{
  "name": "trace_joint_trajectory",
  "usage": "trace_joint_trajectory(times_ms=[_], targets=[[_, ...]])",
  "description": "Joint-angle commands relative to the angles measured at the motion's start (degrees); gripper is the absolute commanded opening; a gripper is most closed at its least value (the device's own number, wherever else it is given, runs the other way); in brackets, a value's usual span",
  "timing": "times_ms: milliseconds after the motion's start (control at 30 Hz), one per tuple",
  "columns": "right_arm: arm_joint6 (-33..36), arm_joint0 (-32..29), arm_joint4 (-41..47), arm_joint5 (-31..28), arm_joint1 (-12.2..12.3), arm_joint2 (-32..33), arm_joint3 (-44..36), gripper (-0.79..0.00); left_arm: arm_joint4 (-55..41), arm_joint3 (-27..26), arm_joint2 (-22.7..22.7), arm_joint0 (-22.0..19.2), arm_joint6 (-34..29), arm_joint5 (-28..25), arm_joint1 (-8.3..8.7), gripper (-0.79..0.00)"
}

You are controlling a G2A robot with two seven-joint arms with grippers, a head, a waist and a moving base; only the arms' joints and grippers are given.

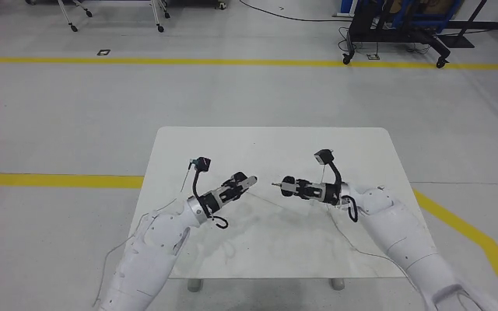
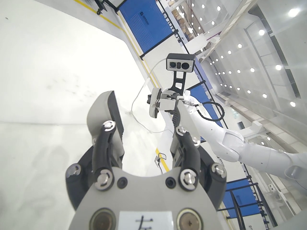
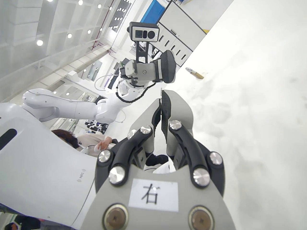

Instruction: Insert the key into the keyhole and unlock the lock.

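Note:
My right gripper [image 1: 286,186] hovers over the middle of the white table [image 1: 350,148], shut on a thin metal key [image 1: 275,185] that sticks out past its fingertips toward the left arm. Up close, the key [image 3: 161,91] shows as a narrow sliver between the pressed pads of the right gripper [image 3: 161,99]. A small brass lock with a silver shackle [image 3: 195,73] lies on the table beyond the left gripper [image 3: 166,67]. My left gripper [image 1: 247,183] faces the right one a short way off. The left gripper [image 2: 144,110] is open, with nothing between its fingers [image 2: 112,113].
Both arms meet near the table's centre, with bare tabletop [image 1: 272,152] all around them. Thin cables [image 2: 141,120] hang from the right arm toward the table. Wheeled racks [image 1: 397,35] stand far off on the floor behind yellow lines.

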Motion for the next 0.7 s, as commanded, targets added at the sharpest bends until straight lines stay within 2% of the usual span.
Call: trace_joint_trajectory(times_ms=[0,100,400,467,567,600,667], targets=[[-1.28,-0.49,-1.79,-1.28,0.79,1.45,0.52,-0.785,1.62,-0.31,-1.80,0.21,0.71,0.36,0.37,0.000],[-3.09,-1.92,-4.99,-3.09,1.94,2.32,-0.90,-0.785,11.33,-0.20,-4.33,0.10,3.61,2.86,1.07,0.000],[-3.09,-1.92,-4.99,-3.09,1.94,2.32,-0.90,-0.785,11.33,-0.20,-4.33,0.10,3.61,2.86,1.07,0.000],[-3.09,-1.92,-4.99,-3.09,1.94,2.32,-0.90,-0.785,13.81,-1.90,-4.62,0.59,4.28,1.82,1.28,0.000],[-3.09,-1.92,-4.99,-3.09,1.94,2.32,-0.90,-0.785,13.60,-3.56,-9.02,1.35,3.73,0.74,2.09,0.000],[-3.09,-1.92,-4.99,-3.09,1.94,2.32,-0.90,-0.785,15.67,-3.84,-11.19,1.31,3.00,-0.19,2.58,0.000],[-3.09,-1.92,-4.99,-3.09,1.94,2.32,-0.90,-0.785,25.53,-3.76,-15.50,1.12,2.55,-2.40,3.71,0.000]])
